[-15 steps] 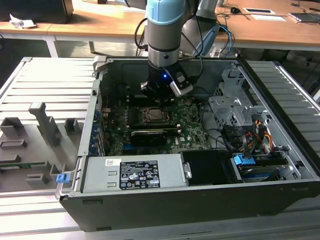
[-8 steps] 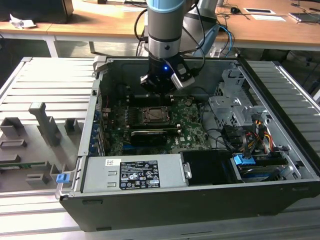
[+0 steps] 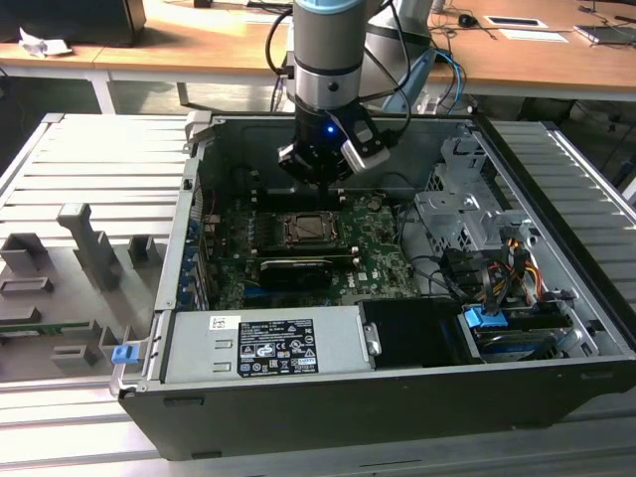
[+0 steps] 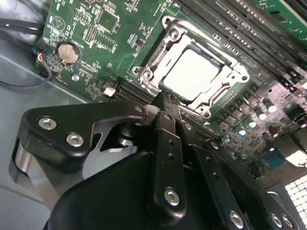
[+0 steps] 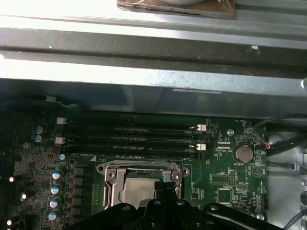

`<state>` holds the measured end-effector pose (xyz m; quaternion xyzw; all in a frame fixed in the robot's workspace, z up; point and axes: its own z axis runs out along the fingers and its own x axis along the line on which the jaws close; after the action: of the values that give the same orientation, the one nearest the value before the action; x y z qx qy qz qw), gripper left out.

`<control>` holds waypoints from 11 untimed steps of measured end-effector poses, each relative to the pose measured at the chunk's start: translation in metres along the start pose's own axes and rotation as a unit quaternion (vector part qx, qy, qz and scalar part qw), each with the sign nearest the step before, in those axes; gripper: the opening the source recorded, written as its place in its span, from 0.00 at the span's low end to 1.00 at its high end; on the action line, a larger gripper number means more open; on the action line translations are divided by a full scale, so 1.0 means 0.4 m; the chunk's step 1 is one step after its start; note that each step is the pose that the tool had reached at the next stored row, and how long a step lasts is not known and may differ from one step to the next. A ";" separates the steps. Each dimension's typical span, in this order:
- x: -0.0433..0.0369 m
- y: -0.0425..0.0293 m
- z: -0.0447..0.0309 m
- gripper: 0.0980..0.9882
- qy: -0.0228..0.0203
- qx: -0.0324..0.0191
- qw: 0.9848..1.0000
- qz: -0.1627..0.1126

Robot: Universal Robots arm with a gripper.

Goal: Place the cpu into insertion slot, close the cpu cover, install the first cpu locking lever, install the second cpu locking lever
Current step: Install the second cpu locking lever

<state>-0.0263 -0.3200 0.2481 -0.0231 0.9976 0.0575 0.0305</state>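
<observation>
The cpu (image 4: pixel 192 72) lies flat in the insertion slot (image 3: pixel 306 231) on the green motherboard, its silver top showing through the window of the cpu cover (image 4: pixel 144 72), which lies down around it. My gripper (image 4: pixel 163 98) hangs just above the socket's edge, its black fingers shut together with nothing between them. In the first wrist view the fingertips (image 5: pixel 165 186) overlap the near side of the cpu (image 5: pixel 136 191) and cover frame (image 5: pixel 110 175). In the exterior view the gripper (image 3: pixel 320 181) hovers over the far side of the socket. I cannot tell how the locking levers stand.
Long memory slots (image 5: pixel 129 139) run beside the socket. A black expansion card (image 3: pixel 296 270) and the power supply (image 3: pixel 263 343) lie nearer the camera. A drive cage (image 3: pixel 457 209) and cables (image 3: pixel 497 268) fill the exterior view's right. The case walls (image 3: pixel 189 199) surround the board.
</observation>
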 end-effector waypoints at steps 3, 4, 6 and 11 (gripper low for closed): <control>0.000 -0.009 0.000 0.01 0.000 0.000 1.000 0.000; 0.001 -0.011 0.000 0.01 0.000 0.000 1.000 0.000; 0.001 -0.014 0.000 0.01 0.000 0.000 1.000 0.000; 0.001 -0.018 0.002 0.01 0.000 0.000 1.000 0.000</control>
<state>-0.0263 -0.3272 0.2465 -0.0231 0.9976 0.0575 0.0305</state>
